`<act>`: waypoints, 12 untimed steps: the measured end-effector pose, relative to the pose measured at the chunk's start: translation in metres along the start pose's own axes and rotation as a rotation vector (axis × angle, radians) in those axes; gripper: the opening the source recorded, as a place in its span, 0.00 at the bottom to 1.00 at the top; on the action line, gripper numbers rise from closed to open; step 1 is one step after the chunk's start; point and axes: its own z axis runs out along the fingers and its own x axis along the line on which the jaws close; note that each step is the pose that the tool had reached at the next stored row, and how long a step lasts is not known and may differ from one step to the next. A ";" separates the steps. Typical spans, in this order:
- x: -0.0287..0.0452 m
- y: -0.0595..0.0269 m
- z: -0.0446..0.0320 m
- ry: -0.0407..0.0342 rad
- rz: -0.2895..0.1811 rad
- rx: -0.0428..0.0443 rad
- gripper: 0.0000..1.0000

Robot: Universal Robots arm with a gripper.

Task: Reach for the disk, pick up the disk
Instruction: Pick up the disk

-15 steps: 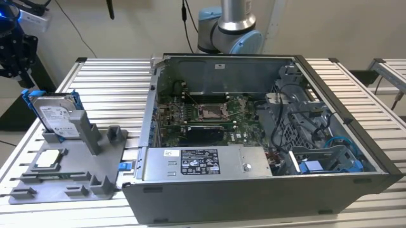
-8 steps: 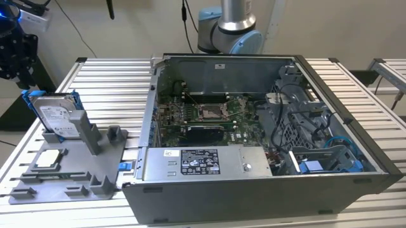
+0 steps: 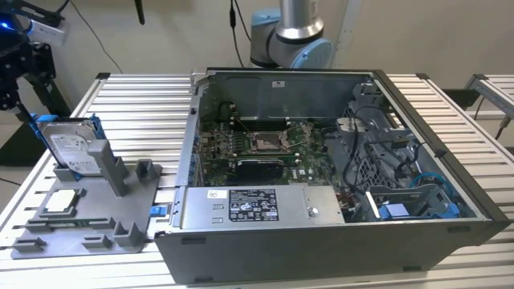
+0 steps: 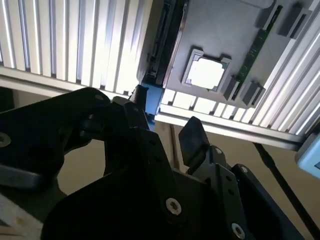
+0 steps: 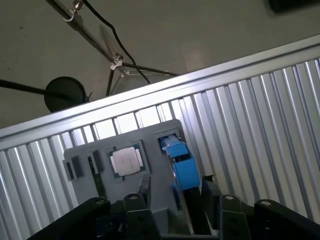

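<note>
While the gripper (image 5: 180,207) hangs spread open above it, the disk (image 3: 72,147) stands on edge in a gray holder (image 3: 88,217) by the desk's (image 3: 136,96) edge, exterior view's left. An off-centre descent could strike its blue bracket (image 5: 181,162) and topple it.

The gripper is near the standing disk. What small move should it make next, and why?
Probably a short, straight advance toward the disk. In the first wrist view the disk stands on edge in the gray holder, lined up with the gap between the fingers of the open gripper, and they do not seem to touch it yet.
</note>
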 end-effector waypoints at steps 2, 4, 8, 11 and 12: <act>-0.0005 -0.0001 0.0036 0.0006 -0.017 0.0002 1.00; -0.0009 -0.0001 0.0073 0.0012 -0.037 0.0007 1.00; -0.0015 -0.0002 0.0116 0.0016 -0.060 0.0020 1.00; -0.0014 -0.0001 0.0117 0.0016 -0.060 0.0021 1.00; -0.0014 -0.0001 0.0117 0.0016 -0.060 0.0021 1.00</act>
